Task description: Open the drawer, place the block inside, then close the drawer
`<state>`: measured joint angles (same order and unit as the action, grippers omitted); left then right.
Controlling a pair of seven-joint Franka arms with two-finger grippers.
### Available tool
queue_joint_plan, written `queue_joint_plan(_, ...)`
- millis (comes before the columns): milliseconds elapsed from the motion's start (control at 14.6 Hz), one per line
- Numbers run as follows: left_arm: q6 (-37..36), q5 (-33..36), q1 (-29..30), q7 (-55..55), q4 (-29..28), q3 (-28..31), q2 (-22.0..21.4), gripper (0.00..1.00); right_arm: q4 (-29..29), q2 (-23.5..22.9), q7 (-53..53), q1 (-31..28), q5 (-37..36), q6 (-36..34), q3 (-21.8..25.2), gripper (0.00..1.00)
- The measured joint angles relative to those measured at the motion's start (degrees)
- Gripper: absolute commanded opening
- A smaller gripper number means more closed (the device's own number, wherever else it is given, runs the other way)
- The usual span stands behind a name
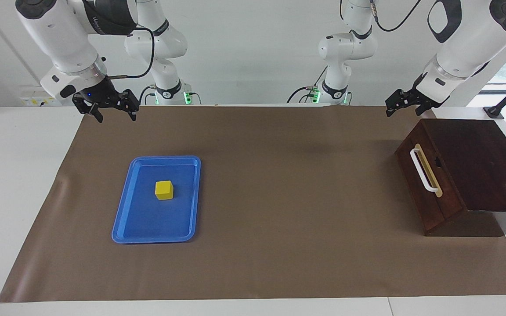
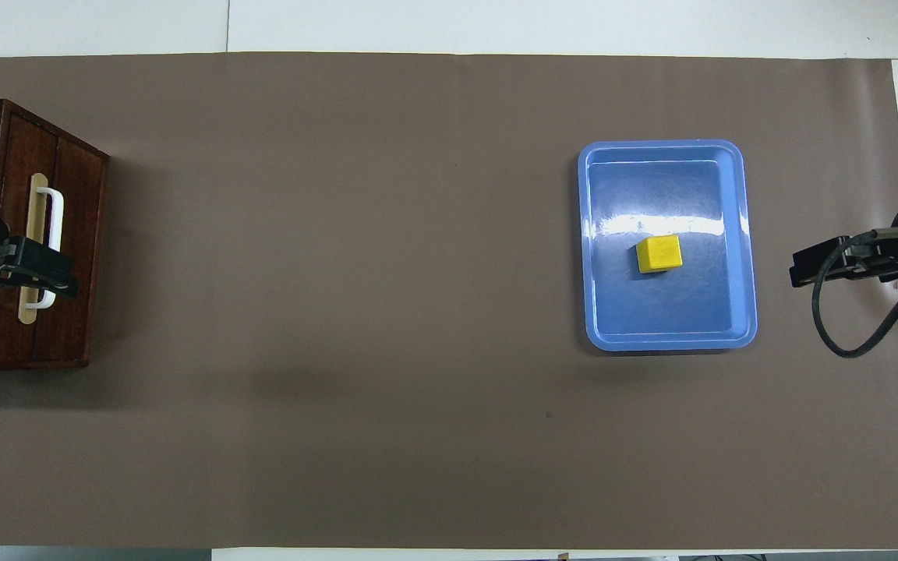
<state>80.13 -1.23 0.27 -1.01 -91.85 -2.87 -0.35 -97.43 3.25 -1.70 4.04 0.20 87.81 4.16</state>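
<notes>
The drawer (image 1: 420, 175) (image 2: 67, 234) is shut in a dark brown wooden box at the left arm's end of the table, its white loop handle (image 1: 423, 171) facing the middle. The yellow block (image 1: 164, 189) (image 2: 659, 253) rests in a blue tray (image 1: 156, 238) (image 2: 667, 341) toward the right arm's end. My left gripper (image 1: 403, 110) (image 2: 28, 269) hangs open in the air over the middle of the box's handle side, touching nothing; from overhead it overlaps the handle. My right gripper (image 1: 117, 115) (image 2: 807, 269) hangs open and empty above the mat's edge, apart from the tray.
A brown mat (image 1: 279, 197) covers most of the white table. The box's top (image 1: 477, 162) is flat and level at the table's end. A black cable (image 2: 846, 327) loops from the right wrist.
</notes>
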Motion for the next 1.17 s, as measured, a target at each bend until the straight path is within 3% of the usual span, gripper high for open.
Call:
queue_joint_plan(619,0.0,0.0,0.0,0.0,0.0,0.0,0.0,1.00,0.0,0.0,-2.2,-0.4,0.2,0.9,1.0,1.00)
queue_joint_plan(893,0.0,0.0,0.0,0.0,0.0,0.0,0.0,1.00,-0.3,-1.1,16.1,-0.6,0.3,5.4,0.9,0.99)
queue_joint_plan(1168,0.0,0.0,0.0,0.0,0.0,0.0,0.0,1.00,2.1,-7.4,41.7,-0.7,2.9,7.5,1.0,0.98)
